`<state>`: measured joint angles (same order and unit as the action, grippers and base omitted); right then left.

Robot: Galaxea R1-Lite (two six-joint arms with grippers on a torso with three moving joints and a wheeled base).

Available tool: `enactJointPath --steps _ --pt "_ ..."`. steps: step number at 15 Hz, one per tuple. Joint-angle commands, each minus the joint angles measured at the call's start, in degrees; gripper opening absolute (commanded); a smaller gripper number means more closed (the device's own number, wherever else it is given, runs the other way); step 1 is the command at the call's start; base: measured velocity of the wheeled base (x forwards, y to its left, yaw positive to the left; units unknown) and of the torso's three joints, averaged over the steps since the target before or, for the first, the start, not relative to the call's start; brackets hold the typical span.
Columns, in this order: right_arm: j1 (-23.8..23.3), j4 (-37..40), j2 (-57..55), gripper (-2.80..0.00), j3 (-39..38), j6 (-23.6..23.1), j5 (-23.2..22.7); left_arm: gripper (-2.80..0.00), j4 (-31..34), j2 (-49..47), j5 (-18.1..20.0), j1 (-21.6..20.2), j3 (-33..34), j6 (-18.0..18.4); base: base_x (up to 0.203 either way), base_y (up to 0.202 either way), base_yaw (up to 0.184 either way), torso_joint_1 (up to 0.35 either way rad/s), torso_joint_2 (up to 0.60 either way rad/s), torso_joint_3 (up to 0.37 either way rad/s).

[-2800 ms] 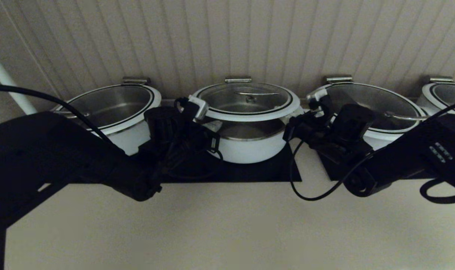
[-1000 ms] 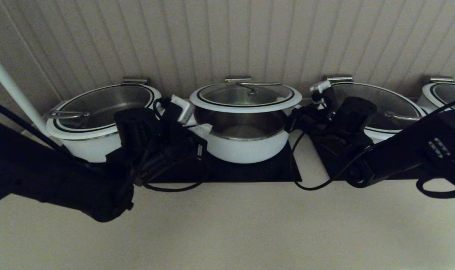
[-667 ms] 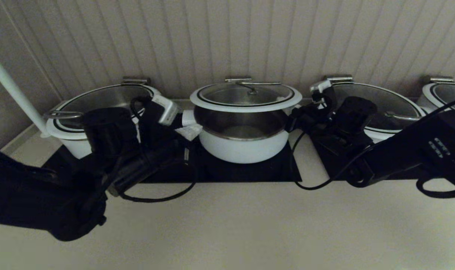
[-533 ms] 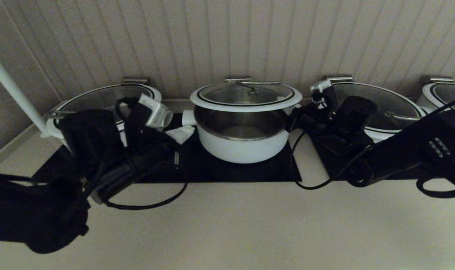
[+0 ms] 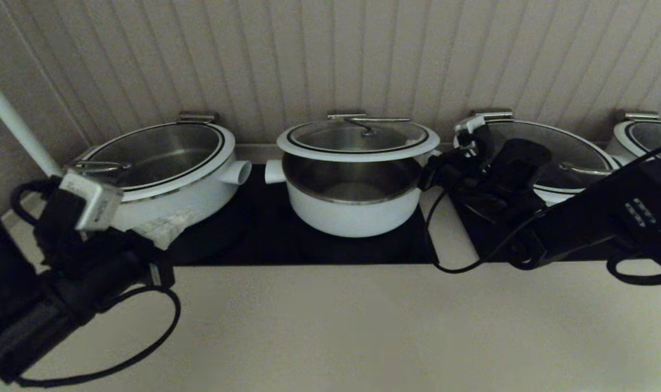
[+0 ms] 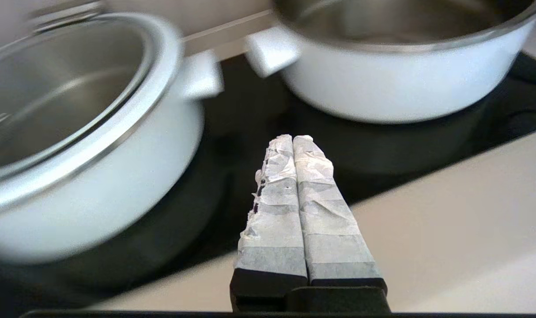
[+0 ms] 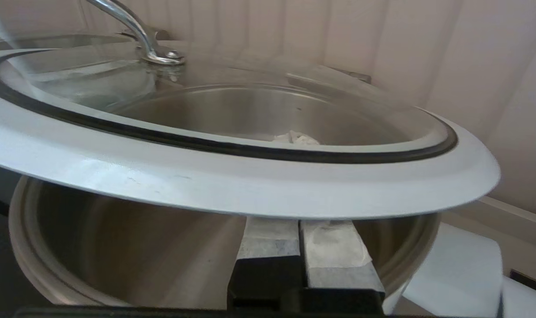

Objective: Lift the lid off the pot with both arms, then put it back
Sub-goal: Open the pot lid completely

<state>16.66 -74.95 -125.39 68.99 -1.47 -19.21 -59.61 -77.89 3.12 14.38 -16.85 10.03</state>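
Our right gripper (image 7: 300, 229), fingers pressed together, props the lid (image 5: 357, 140) above the pot (image 5: 352, 204). Our left gripper (image 6: 292, 141), squeezed closed, sits far aside.

Both arms are bulky matte-black castings trailing looped black cables. The left gripper (image 6: 293, 143) has two long black fingers wrapped in crinkled white tape. The right gripper (image 7: 300, 232) is taped likewise. Each wrist carries a small silver-grey camera block (image 5: 93, 204).
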Motion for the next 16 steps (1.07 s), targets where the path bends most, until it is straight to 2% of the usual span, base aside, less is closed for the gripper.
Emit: enactJointPath --steps 1,5,7,13,15,16 --pt "-0.1 -0.5 0.1 -2.80 0.0 0.0 -0.4 -2.80 -0.4 8.8 -2.6 -1.3 6.0 0.0 0.000 0.000 0.000 0.000 0.00 0.000" --pt "-0.1 -0.5 0.2 -2.80 0.2 0.0 -0.5 -2.80 0.1 18.6 -4.5 -5.2 16.3 -0.7 0.000 0.000 0.000 0.000 0.00 0.000" --pt "-0.1 -0.5 0.3 -2.80 0.2 0.0 -0.5 -2.80 5.1 25.3 -4.9 -5.9 16.7 -2.0 0.000 0.000 0.000 0.000 0.00 0.000" --pt "-0.1 -0.6 0.4 -2.80 0.4 0.0 -0.8 -2.80 34.5 58.7 -6.7 -6.1 16.4 -2.9 0.000 0.000 0.000 0.000 0.00 0.000" --pt "-0.1 -0.5 0.3 -2.80 0.7 0.0 -0.9 -2.80 42.6 62.5 -8.1 -6.2 16.7 -3.8 0.000 0.000 0.000 0.000 0.00 0.000" --pt "-0.1 -0.5 0.3 -2.80 0.7 0.0 -0.8 -2.80 46.4 62.0 -7.5 -6.2 16.8 -4.5 0.000 0.000 0.000 0.000 0.00 0.000"
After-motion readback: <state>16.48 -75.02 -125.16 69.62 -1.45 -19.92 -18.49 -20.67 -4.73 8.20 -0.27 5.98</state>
